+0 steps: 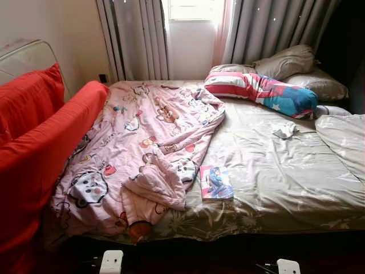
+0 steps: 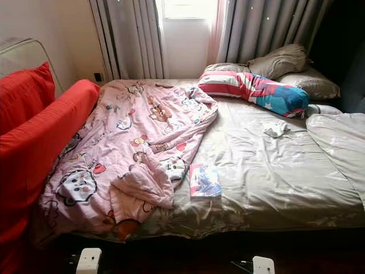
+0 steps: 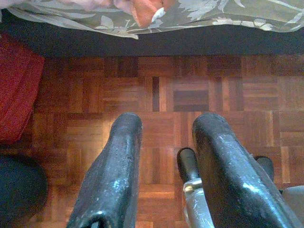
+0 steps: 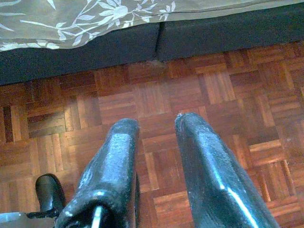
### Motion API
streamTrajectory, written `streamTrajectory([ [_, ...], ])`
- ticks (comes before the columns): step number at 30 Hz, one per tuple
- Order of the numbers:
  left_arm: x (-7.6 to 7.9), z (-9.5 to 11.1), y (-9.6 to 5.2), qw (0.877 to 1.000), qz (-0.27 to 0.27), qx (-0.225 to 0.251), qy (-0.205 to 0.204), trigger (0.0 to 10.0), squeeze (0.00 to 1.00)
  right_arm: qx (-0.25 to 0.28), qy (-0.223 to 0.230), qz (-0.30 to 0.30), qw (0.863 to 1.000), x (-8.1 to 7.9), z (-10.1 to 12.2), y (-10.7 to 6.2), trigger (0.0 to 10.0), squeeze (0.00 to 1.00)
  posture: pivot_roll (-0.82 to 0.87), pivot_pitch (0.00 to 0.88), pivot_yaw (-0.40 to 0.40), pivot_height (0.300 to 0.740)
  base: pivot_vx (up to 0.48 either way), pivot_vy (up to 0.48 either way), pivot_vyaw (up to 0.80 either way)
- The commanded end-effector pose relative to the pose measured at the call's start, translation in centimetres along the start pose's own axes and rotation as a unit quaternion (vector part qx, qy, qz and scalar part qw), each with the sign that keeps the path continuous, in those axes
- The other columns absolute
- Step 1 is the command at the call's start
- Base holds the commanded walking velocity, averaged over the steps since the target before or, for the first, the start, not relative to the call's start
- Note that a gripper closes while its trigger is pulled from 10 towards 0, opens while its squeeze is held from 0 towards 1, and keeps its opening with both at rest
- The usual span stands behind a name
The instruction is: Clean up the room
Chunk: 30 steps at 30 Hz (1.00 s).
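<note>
Bed (image 1: pixel 274 188), book (image 1: pixel 216 182), no legible writing.

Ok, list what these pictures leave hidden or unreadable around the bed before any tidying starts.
- Book near the bed's foot edge: cover print too small to read in the eye views.
- Small crumpled white thing on the sheet: too small to identify.
- Whatever lies beneath the pink blanket: covered by it.
- Red sofa: cut off by the left edge.
- Left gripper and right gripper: fingertips apart over the parquet floor, arms cut off.

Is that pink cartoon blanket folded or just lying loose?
Loose: the pink blanket lies crumpled across the bed, its corner bunched near the book.
</note>
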<state>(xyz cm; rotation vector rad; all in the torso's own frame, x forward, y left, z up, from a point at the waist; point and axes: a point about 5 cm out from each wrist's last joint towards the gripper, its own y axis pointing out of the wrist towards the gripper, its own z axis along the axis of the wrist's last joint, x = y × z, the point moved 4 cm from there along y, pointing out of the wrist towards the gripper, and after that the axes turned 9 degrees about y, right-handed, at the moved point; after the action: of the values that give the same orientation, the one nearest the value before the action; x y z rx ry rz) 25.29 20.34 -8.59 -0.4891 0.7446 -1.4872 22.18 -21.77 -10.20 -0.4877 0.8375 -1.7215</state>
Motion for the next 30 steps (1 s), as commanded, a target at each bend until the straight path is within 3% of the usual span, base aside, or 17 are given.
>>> streamTrajectory([
  [1, -0.1, -0.51, -0.09, 1.0, -0.001, -0.01, -0.001, 10.0, 0.0, 0.001, -0.009, 0.001, 1.0, 0.04, 0.17, 0.03, 10.0, 0.0, -0.08, 0.044, 0.014, 0.74, 0.0, 0.0, 0.0],
  [10, -0.09, -0.5, -0.08, 1.0, -0.002, -0.01, 0.001, 10.0, 0.0, 0.001, -0.014, 0.004, 1.0, -0.02, 0.23, 0.05, 10.0, 0.0, -0.08, 0.042, 0.015, 0.74, 0.109, 0.0, 0.0],
  [15, -0.07, -0.52, -0.09, 1.0, -0.004, -0.01, 0.002, 10.0, 0.0, 0.001, -0.015, 0.005, 1.0, -0.03, 0.22, 0.04, 10.0, 0.0, -0.08, 0.04, 0.015, 0.74, 0.265, 0.0, 0.54],
  [30, -0.07, -0.61, -0.12, 1.0, -0.006, -0.011, 0.005, 10.0, 0.0, 0.001, -0.003, 0.004, 1.0, -0.03, 0.07, 0.0, 10.0, 0.0, -0.08, 0.031, 0.017, 0.74, 0.0, 0.0, 0.03],
])
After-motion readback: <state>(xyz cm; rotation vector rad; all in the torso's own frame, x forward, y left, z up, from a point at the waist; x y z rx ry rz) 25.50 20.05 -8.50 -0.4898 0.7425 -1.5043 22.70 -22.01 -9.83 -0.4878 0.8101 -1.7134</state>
